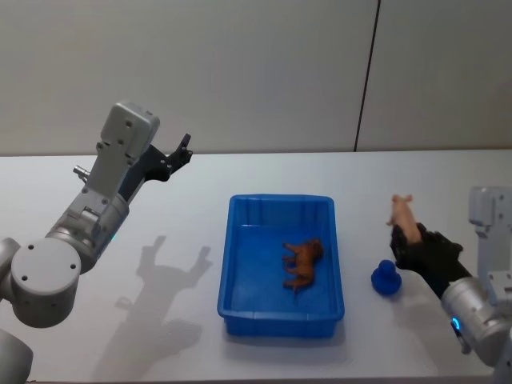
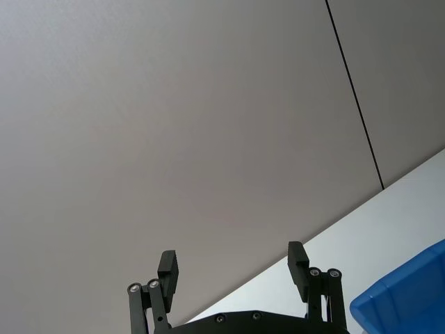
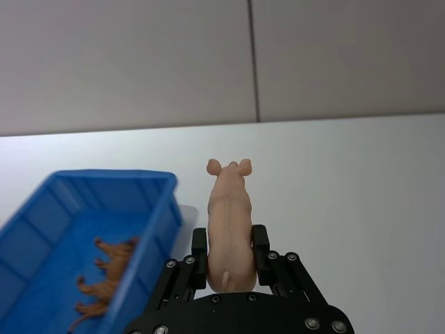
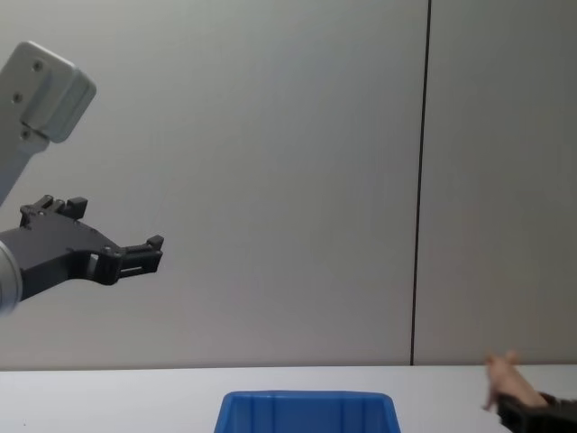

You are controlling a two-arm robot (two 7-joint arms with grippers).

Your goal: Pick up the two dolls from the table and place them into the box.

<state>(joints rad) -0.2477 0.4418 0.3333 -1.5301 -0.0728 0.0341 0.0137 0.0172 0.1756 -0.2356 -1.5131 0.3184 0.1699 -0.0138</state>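
Observation:
My right gripper [image 1: 404, 240] is shut on a pink pig doll [image 1: 401, 212], held above the white table [image 1: 160, 208] to the right of the blue box [image 1: 280, 198]. In the right wrist view the pig doll [image 3: 229, 223] stands pinched between the two fingers [image 3: 199, 243]. A small deep-blue knob-shaped object sits on the table just right of the box, below the held pig. A brown animal doll [image 1: 302, 262] lies inside the box. My left gripper [image 1: 180, 152] is open and empty, raised high at the left; the left wrist view shows its fingers [image 2: 169, 268] spread wide.
The box [image 3: 42, 216] with the brown doll [image 3: 108, 275] lies to one side of the held pig in the right wrist view. A grey wall with a dark vertical seam [image 4: 422, 180] stands behind the table.

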